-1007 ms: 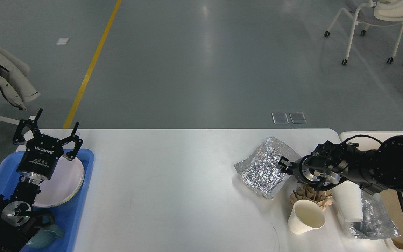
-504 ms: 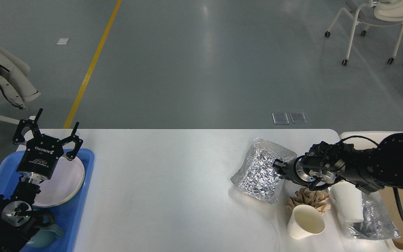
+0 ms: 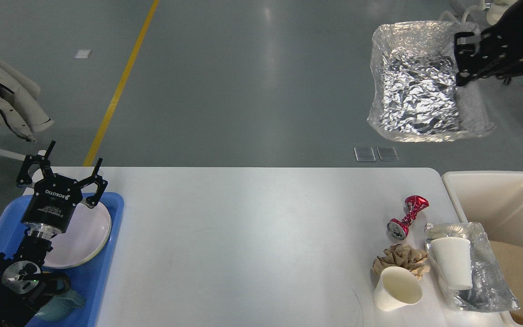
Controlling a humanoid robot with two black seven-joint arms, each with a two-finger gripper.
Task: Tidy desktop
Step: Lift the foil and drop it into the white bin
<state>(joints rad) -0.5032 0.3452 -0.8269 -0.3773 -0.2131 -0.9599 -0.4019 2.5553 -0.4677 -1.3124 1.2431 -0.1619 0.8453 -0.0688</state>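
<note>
The white desktop (image 3: 243, 245) fills the lower middle of the head view. My right gripper (image 3: 463, 61) is high at the upper right, shut on the right edge of a crumpled silver foil bag (image 3: 418, 91) that hangs well above the desktop. On the desktop's right end lie a crushed red can (image 3: 408, 216), a brown paper wad (image 3: 400, 259), two white paper cups (image 3: 397, 289) (image 3: 453, 262) and a clear plastic bag (image 3: 484, 277). My left gripper (image 3: 61, 170) is open and empty above the blue tray (image 3: 102, 281).
The blue tray holds a white plate (image 3: 86, 234) and a teal mug (image 3: 61, 304). A cream bin (image 3: 502, 200) with cardboard inside stands off the desktop's right edge. A chair (image 3: 470, 9) stands on the floor at the far right.
My right gripper closed on the foil bag and lifted it from the desktop high up to the right. The red can beneath now shows. The left arm has not moved.
</note>
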